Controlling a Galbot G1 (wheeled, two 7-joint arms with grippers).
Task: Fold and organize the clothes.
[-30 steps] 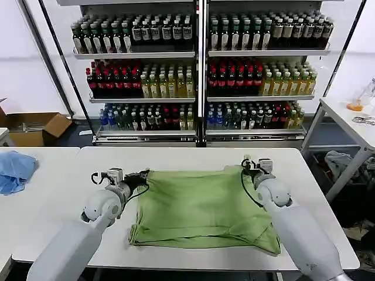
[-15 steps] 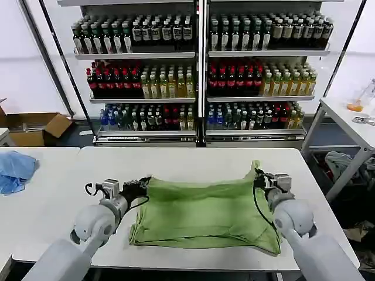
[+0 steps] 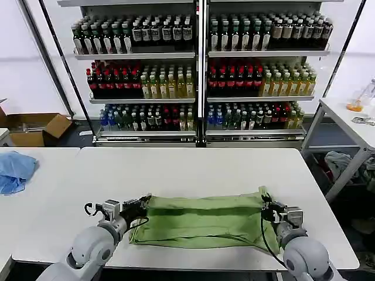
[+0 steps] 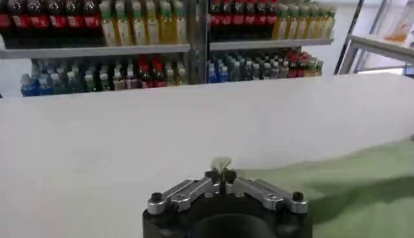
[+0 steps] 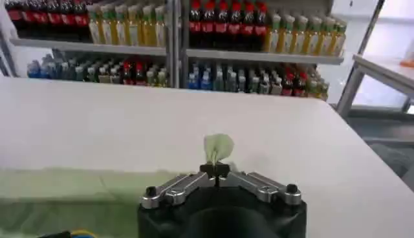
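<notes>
The light green clothes (image 3: 202, 219) lie on the white table (image 3: 187, 167) near its front edge, folded over on themselves into a wide band. My left gripper (image 3: 142, 201) is shut on the fold's far left corner, and a tuft of green cloth (image 4: 222, 163) sticks out past its fingertips. My right gripper (image 3: 265, 204) is shut on the far right corner, where another pinched tuft (image 5: 218, 147) stands up. In the wrist views the shirt (image 4: 349, 181) trails off to one side of each gripper (image 5: 215, 169), low over the table. The collar and print are hidden.
A light blue cloth (image 3: 14, 170) lies on the neighbouring table at the left. Shelves of bottles (image 3: 199, 70) stand behind the table. A cardboard box (image 3: 35, 127) sits on the floor at the left, and another white table (image 3: 351, 120) stands at the right.
Both grippers have pulled the shirt's far edge toward the table's front edge, folding the far half over the near half. The green shape has gone from a broad rectangle to a shallow band.
</notes>
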